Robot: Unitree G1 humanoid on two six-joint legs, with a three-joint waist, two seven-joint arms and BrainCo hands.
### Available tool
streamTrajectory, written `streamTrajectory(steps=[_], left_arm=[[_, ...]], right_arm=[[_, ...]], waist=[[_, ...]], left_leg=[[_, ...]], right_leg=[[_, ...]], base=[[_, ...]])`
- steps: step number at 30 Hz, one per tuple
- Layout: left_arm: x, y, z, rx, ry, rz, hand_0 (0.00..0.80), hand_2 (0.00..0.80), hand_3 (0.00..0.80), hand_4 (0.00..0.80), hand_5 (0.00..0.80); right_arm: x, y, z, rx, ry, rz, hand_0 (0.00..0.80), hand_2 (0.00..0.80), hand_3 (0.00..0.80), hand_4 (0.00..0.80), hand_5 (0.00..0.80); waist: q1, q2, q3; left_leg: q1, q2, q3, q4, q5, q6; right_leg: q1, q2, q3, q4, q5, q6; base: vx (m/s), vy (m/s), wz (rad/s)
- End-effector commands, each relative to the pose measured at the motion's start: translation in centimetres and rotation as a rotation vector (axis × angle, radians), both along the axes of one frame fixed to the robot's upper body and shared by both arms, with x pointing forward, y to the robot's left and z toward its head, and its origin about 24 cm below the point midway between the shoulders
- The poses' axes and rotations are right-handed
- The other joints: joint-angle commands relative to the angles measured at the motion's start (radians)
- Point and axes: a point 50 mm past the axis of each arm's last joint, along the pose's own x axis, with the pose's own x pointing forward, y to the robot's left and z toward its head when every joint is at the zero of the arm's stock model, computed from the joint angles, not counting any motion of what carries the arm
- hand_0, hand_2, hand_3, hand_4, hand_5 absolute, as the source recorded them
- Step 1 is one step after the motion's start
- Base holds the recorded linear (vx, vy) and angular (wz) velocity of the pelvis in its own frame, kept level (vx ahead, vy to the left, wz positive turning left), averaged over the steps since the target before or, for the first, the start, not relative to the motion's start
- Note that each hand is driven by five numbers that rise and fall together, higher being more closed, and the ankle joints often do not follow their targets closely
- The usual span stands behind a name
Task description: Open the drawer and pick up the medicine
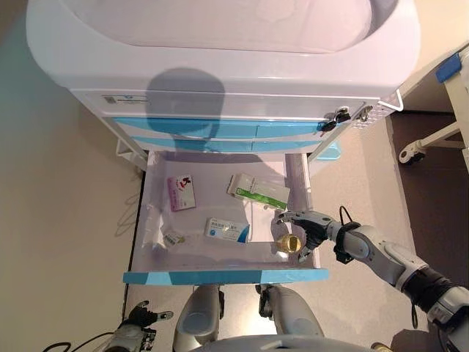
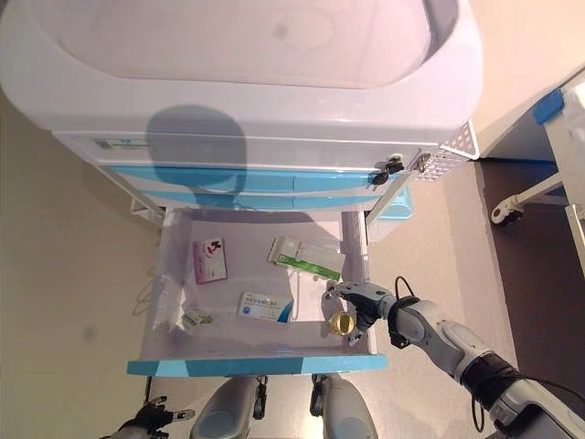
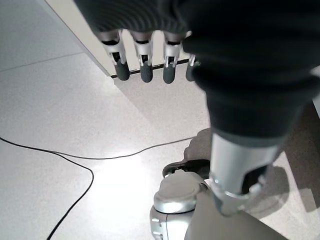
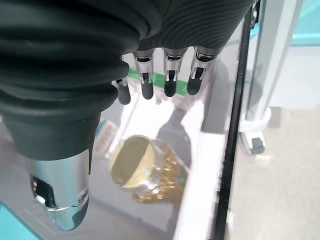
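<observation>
The right hand hovers with relaxed, spread fingers directly above the small bottle in the drawer's front right corner.

It looked like a clinic: a white-and-blue medical cart with medicine boxes in its drawer.

Open drawer pulled out of white and blue cart, blue front edge nearest. Inside, lying flat on pale bottom: pink and white box at 10 o'clock, green and white box at 1 o'clock, blue and white box just below centre, small packet at 8 o'clock, amber bottle with gold cap at 4 o'clock against right wall.
</observation>
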Motion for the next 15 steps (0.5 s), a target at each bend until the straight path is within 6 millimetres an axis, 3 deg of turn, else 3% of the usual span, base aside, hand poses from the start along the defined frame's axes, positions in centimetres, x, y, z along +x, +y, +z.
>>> streamTrajectory(steps=[1, 9, 15], left_arm=[[-1.05, 0.06, -0.25, 0.016, 0.032, 0.014, 0.0, 0.0, 0.0, 0.0, 0.0], [-0.96, 0.12, -0.21, 0.02, 0.03, 0.015, 0.0, 0.0, 0.0, 0.0, 0.0], [-0.64, 0.16, -0.11, 0.021, 0.021, 0.007, 0.0, 0.0, 0.0, 0.0, 0.0]], right_arm=[[0.06, 1.85, 2.02, 0.028, -0.092, 0.094, 0.0, 0.0, 0.0, 0.0, 0.0], [0.03, 2.22, 2.53, 0.014, -0.117, 0.127, 0.0, 0.0, 0.0, 0.0, 0.0], [-0.04, 2.62, 2.5, -0.103, -0.139, 0.229, 0.0, 0.0, 0.0, 0.0, 0.0]], waist=[[0.006, -0.031, -0.024], [0.01, -0.035, -0.019], [0.017, -0.037, -0.016]], left_leg=[[-0.043, -0.038, -0.003, 0.037, -0.011, 0.009], [-0.046, -0.04, -0.008, 0.04, -0.011, 0.009], [-0.049, -0.042, -0.011, 0.039, -0.011, 0.009]], right_leg=[[-0.041, -0.041, 0.024, 0.055, 0.043, 0.097], [-0.042, -0.042, 0.021, 0.059, 0.042, 0.097], [-0.045, -0.042, 0.019, 0.06, 0.042, 0.097]], base=[[0.0, 0.0, 0.0], [0.0, 0.0, 0.0], [0.0, 0.0, 0.0]])
